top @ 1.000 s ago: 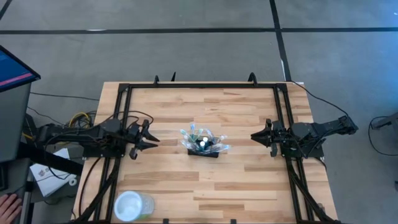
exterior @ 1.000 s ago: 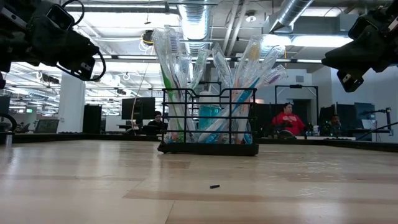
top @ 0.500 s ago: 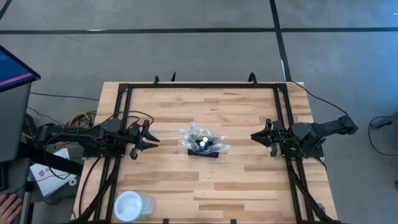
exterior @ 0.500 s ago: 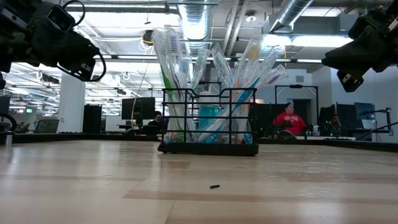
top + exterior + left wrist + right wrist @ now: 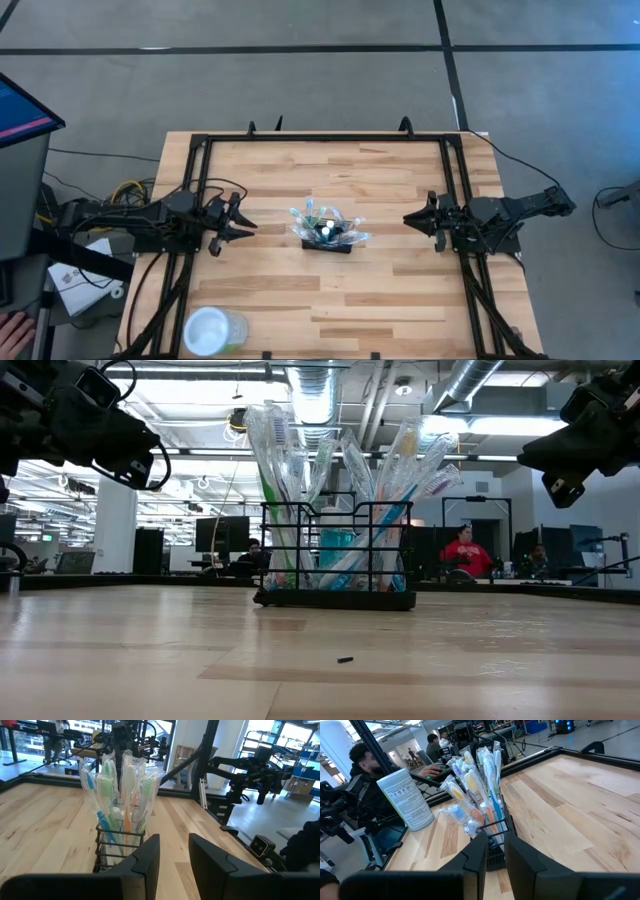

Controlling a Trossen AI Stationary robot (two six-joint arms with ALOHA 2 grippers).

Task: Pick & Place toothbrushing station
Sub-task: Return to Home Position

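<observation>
The toothbrushing station is a small black wire caddy standing on its base at the middle of the wooden table. Several toothbrushes in clear wrappers stick upright and fanned out of it. My left gripper hovers level to the caddy's left, pointing at it, open with a narrow gap and nothing between its fingers. My right gripper hovers to the caddy's right, facing it, also slightly open and holding nothing. The caddy shows ahead of each gripper in its wrist view.
A round white container stands near the table's near left corner. Black frame rails run along the table's edges. A small dark speck lies on the wood before the caddy. People sit in the room beyond.
</observation>
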